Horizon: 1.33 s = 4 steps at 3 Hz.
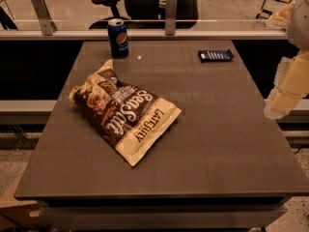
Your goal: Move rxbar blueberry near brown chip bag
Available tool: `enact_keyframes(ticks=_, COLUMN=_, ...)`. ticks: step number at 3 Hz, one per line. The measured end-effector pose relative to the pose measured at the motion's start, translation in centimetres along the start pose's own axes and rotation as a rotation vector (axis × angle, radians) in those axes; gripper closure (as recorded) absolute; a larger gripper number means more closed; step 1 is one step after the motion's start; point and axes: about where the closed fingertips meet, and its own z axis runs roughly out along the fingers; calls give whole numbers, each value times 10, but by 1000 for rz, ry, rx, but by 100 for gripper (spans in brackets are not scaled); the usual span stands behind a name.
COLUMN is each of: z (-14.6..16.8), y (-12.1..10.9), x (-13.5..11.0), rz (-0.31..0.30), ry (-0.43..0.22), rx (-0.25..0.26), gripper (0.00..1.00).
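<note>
The rxbar blueberry (215, 55) is a small flat navy wrapper with white lettering, lying at the far right of the grey table (227, 144). The brown chip bag (124, 111) is large, crinkled, dark brown and cream, with "Sea Salt" and "LATE JULY" lettering. It lies flat at the table's left-centre. My gripper (276, 106) is a pale shape at the right edge of the view, off the table's right side. It is well in front of and to the right of the bar, and holds nothing that I can see.
A blue Pepsi can (118, 38) stands upright at the far left of the table, just behind the chip bag. A glass railing with metal posts (171, 9) runs behind the table. An office chair (145, 1) stands beyond it.
</note>
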Motion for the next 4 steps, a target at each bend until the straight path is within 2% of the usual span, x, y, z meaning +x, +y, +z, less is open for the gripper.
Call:
enact_keyframes(ticks=2, z=-6, y=-23, x=3, rz=1, ry=-3, rx=16, gripper=0)
enact_keyframes(ticks=4, z=6, y=-74, x=7, rz=-1, ry=19, rx=5, gripper=0)
